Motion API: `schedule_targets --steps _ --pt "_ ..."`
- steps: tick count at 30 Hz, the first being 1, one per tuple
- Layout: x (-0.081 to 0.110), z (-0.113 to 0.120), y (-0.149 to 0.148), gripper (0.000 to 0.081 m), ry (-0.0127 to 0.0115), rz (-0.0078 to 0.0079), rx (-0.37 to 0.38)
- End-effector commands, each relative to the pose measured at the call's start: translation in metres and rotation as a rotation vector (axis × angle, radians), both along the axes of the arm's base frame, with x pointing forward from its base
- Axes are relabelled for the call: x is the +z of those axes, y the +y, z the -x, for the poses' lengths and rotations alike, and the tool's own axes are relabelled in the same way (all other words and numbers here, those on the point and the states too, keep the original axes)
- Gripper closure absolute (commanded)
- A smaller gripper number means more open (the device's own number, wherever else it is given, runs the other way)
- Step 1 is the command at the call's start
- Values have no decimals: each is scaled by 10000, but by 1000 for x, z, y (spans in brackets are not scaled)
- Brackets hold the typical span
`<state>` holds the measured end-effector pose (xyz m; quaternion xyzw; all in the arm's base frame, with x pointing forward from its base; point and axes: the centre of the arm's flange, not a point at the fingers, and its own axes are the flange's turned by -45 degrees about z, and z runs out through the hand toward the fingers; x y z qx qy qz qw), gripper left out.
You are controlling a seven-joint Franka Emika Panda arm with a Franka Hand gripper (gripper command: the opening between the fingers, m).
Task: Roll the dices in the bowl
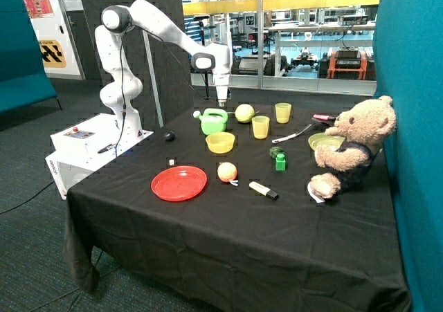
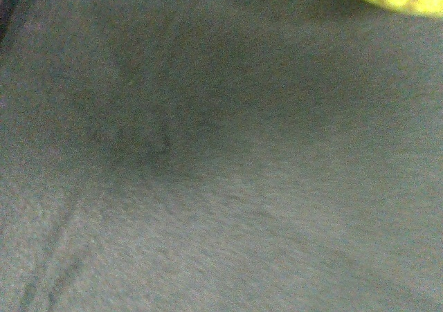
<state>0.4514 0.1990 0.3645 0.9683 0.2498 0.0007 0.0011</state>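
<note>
clearly the gripper, fingers not readable, is held far from the white dice; the watering can could be knocked.

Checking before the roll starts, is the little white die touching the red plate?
Apart. The outside view shows the die on the black cloth just beyond the red plate, with a strip of cloth between them.

Black-clothed table: red plate near left, one white dice just beyond its rim; yellow bowl mid-table; green watering can behind it. Gripper hangs behind the can (fingers indistinct). Teddy bear sits at right.
</note>
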Motion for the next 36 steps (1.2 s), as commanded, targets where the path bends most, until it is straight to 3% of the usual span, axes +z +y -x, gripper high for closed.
schedule_targets --steps 1,13,23,36 --pt "43 -20 -26 808 19 -19 -189" --pt "72 -53 -86 808 18 -20 -1314" --pt "72 -75 -149 808 16 -21 -2640" --pt "72 -91 -198 808 16 -22 -3270"
